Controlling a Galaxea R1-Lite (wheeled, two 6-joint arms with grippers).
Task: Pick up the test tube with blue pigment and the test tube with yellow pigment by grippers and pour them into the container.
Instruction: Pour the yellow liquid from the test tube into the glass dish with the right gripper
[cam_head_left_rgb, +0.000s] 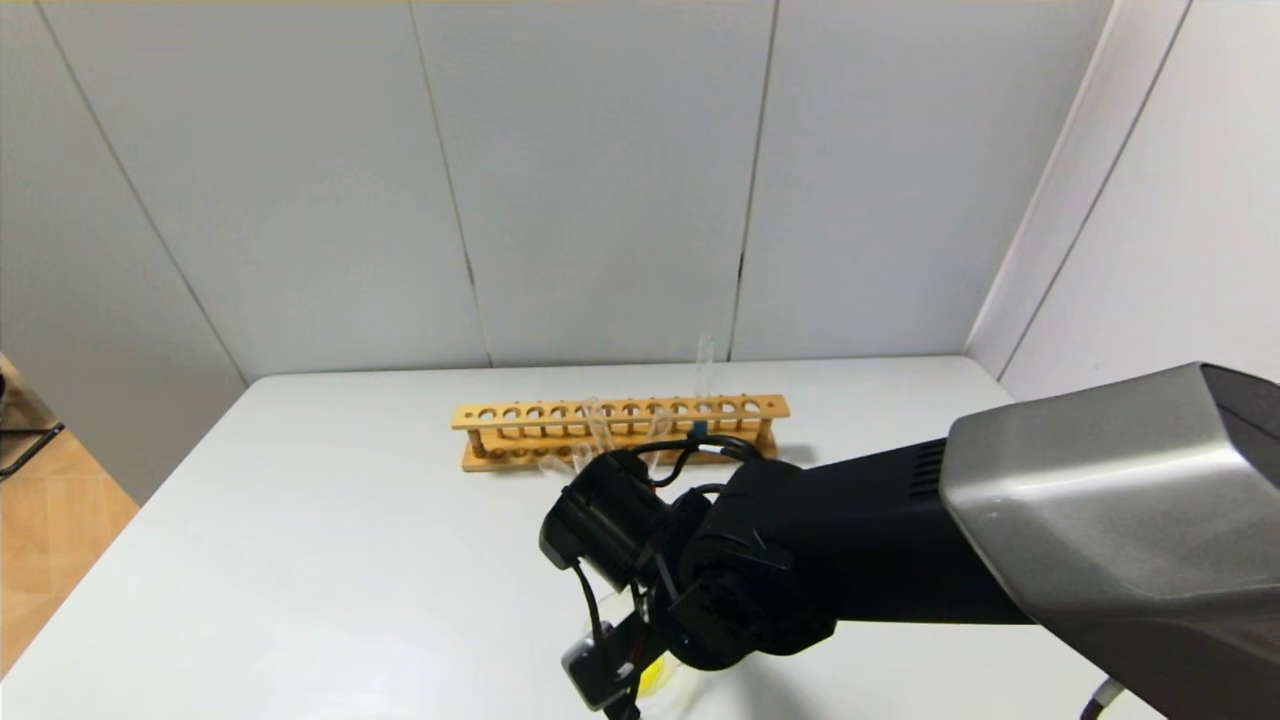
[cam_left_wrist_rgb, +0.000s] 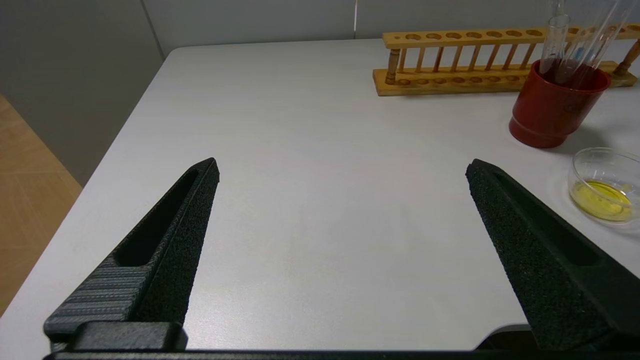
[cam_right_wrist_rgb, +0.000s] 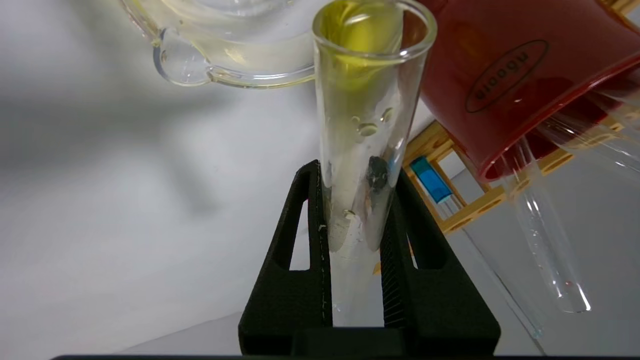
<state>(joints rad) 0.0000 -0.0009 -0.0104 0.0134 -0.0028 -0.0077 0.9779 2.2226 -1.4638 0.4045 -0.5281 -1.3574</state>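
Observation:
My right gripper (cam_right_wrist_rgb: 356, 172) is shut on the test tube with yellow pigment (cam_right_wrist_rgb: 367, 95). The tube is tipped, with yellow liquid at its mouth, close by the pouring lip of the container (cam_right_wrist_rgb: 186, 64). In the head view this gripper (cam_head_left_rgb: 620, 690) hangs low over the container (cam_head_left_rgb: 682, 692), which holds a yellow pool. The test tube with blue pigment (cam_head_left_rgb: 703, 375) stands upright in the wooden rack (cam_head_left_rgb: 520, 415); its blue column also shows in the right wrist view (cam_right_wrist_rgb: 431, 179). My left gripper (cam_left_wrist_rgb: 344, 161) is open and empty over bare table, left of the container (cam_left_wrist_rgb: 600, 153).
A taller red cup (cam_left_wrist_rgb: 552, 107) holding several clear tubes (cam_right_wrist_rgb: 545, 235) stands between the rack (cam_left_wrist_rgb: 450, 80) and the container. The white table (cam_left_wrist_rgb: 310, 125) ends at its left edge near the left gripper. Grey wall panels stand behind.

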